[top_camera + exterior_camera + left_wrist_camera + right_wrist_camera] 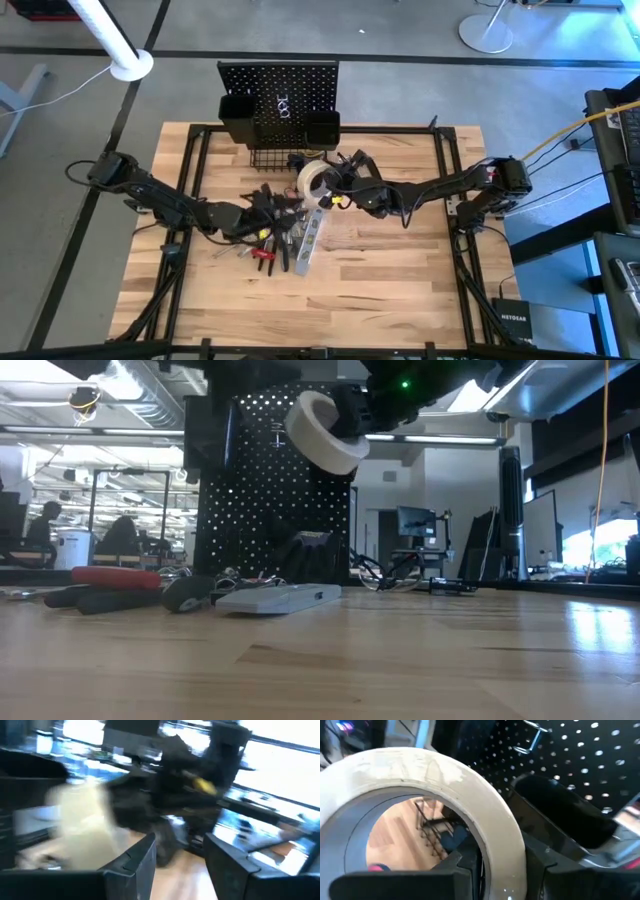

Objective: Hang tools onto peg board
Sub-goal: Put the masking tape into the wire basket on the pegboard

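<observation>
Pale tape roll (326,431) hangs well clear of the worktop (400,280), pinched by my right tool (335,190); in the right wrist view one finger (465,865) sits inside the ring and the other finger (555,870) outside, clamping its wall. From above, the roll is just in front of the peg board (290,85), near the wire basket (270,157) hung at the board's foot, and the level camera shows it high against the perforated panel, though I cannot say whether it touches anything there. My left tool (262,215) is high over the heap of tools (275,235) at mid-worktop, its fingers (135,865) standing apart with a plain gap between them; the wrist picture is smeared, so I think nothing is between them, but I would not swear to it. On the wood lie the silver level bar (278,598), the red-handled pliers (115,577) to its side, and black gloves (305,550) propped close to the board.
</observation>
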